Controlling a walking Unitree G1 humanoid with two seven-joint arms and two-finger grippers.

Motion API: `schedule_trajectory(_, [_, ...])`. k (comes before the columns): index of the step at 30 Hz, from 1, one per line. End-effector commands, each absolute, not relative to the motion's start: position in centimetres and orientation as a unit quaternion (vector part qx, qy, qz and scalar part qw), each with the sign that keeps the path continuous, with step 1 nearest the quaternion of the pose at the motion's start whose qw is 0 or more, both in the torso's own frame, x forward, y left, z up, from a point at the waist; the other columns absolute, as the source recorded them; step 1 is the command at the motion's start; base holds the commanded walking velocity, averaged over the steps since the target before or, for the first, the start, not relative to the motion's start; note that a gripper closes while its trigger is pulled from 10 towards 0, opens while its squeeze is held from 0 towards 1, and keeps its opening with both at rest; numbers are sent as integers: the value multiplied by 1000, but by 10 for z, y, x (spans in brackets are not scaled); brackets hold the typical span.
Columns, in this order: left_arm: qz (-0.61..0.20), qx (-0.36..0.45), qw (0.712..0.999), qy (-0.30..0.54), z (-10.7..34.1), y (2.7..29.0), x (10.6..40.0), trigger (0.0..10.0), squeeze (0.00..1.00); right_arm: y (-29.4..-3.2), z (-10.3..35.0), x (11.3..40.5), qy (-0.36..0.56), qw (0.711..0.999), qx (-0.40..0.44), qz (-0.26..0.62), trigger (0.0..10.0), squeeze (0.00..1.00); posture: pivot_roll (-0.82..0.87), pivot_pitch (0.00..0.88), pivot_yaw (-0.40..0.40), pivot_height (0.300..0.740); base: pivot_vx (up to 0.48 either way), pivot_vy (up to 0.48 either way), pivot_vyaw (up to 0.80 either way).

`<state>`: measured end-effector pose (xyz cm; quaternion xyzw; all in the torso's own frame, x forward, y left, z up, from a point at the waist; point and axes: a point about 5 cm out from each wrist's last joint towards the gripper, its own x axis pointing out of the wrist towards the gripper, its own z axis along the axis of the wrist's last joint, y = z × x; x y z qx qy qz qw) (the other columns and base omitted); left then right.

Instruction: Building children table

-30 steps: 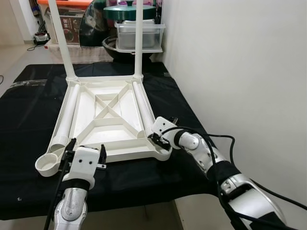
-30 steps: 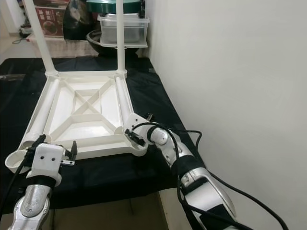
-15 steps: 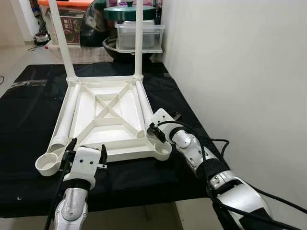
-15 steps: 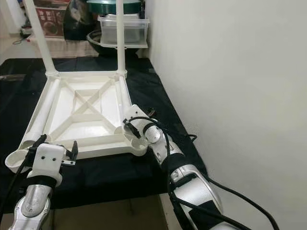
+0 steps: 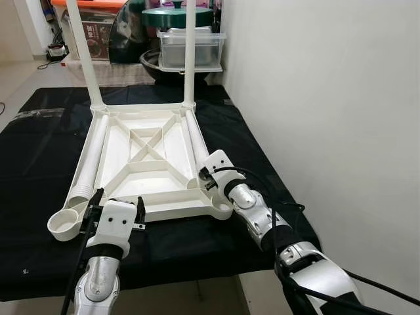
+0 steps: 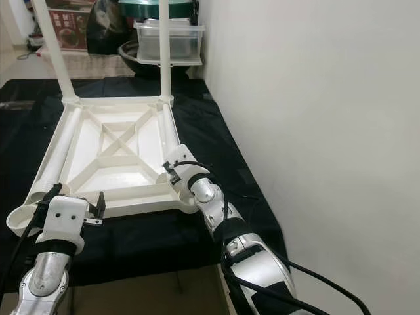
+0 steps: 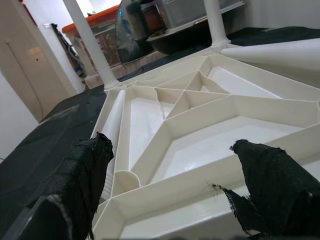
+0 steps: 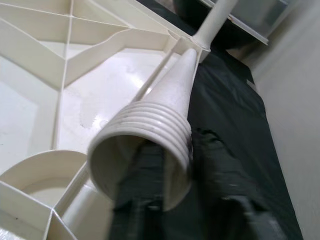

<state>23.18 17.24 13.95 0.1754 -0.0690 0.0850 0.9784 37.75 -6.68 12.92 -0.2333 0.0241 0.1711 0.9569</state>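
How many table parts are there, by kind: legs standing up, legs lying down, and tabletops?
Legs standing up: 2
Legs lying down: 2
Tabletops: 1
Total: 5

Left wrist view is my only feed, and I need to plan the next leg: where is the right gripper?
Observer: The right gripper is at the threaded near end of the loose leg lying along the upturned tabletop's right side.
Operator: Is the near-left corner filled?
Observer: No, the near-left socket is empty. A second loose leg lies along that side, just beyond it.
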Motion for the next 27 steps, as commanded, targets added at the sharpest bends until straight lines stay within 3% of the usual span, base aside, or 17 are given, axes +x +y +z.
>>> schedule_trajectory(1, [86, 182, 978, -60, 136, 172, 233, 10000, 0, -68, 131, 379, 23, 961, -222, 162, 0, 0, 89, 0, -106, 740, 0, 0, 0])
schedule_trajectory(12, [87, 183, 977, -59, 135, 171, 234, 10000, 0, -75, 134, 382, 23, 971, -190, 143, 0, 0, 72, 0, -97, 740, 0, 0, 0])
schedule_trajectory(17, [94, 178, 978, -59, 135, 173, 232, 10000, 0, -101, 158, 389, -14, 981, -127, 146, 0, 0, 54, 0, -97, 740, 0, 0, 0])
schedule_trajectory(18, [105, 165, 979, -58, 135, 176, 231, 10000, 0, -124, 178, 392, -49, 983, -97, 146, 0, 0, 43, 0, -92, 740, 0, 0, 0])
schedule_trajectory(20, [111, 148, 981, -57, 135, 178, 231, 10000, 0, -139, 189, 392, -59, 985, -55, 151, 0, 0, 36, 0, -88, 740, 0, 0, 0])
schedule_trajectory(24, [114, 98, 987, -59, 135, 179, 233, 10000, 0, -158, 191, 389, -48, 983, 39, 172, 0, 0, 7, 0, -73, 740, 0, 0, 0])
schedule_trajectory(27, [111, 91, 988, -63, 136, 178, 233, 10000, 0, -161, 187, 388, -44, 982, 47, 177, 0, 0, 7, 0, -73, 740, 0, 0, 0])
